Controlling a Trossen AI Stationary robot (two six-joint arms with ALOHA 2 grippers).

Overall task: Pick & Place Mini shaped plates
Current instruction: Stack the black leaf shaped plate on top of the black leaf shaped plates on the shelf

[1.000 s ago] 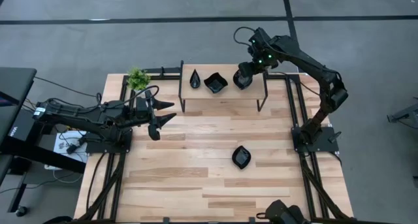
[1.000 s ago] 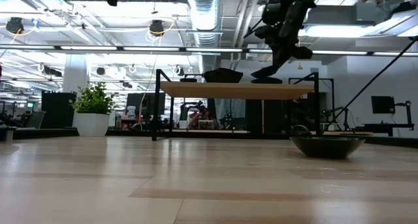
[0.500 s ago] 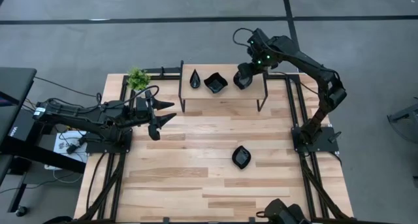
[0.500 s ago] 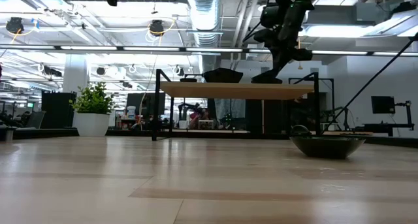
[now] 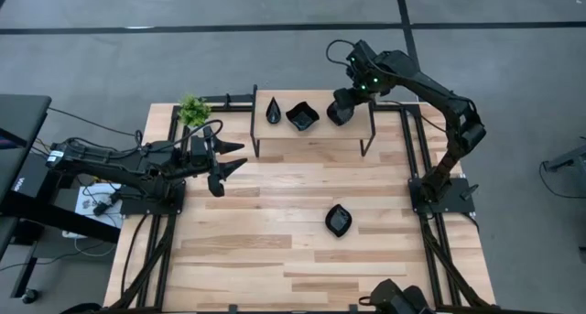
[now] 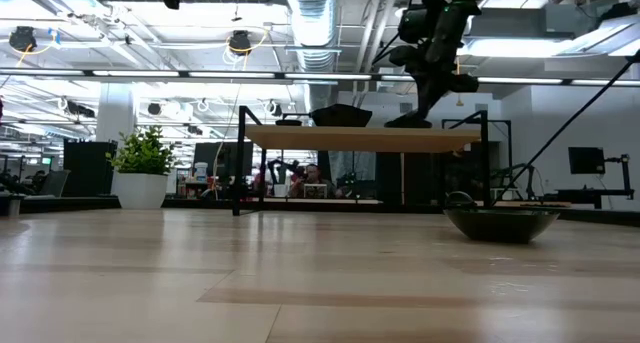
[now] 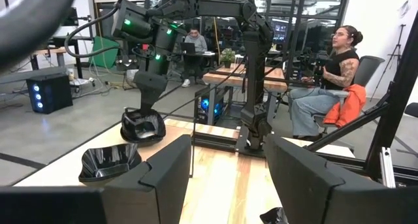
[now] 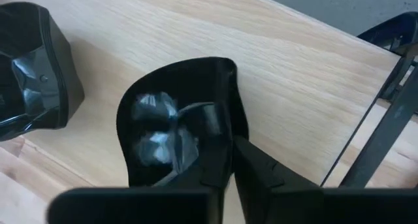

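Right wrist view shows the right gripper (image 8: 230,160) at the near edge, its dark fingers (image 8: 258,175) pinched almost together on the rim of a leaf-like plate (image 8: 173,129). That plate rests flat on the raised shelf (image 8: 307,93), with a wavy square plate (image 8: 32,70) just beside it but apart.

From above, the shelf stands at the far end of the wooden surface (image 5: 275,241). It carries three dishes in a row: a narrow teardrop plate (image 5: 273,111), the square one, and the leaf-like one under the right gripper at the shelf's right end. Nearer the front, a fourth plate (image 5: 339,220) lies alone on the surface, well apart from both arms.

At the left side the left gripper (image 5: 224,169) hovers with fingers spread wide, holding nothing. A small potted plant (image 5: 192,109) stands at the far left corner.
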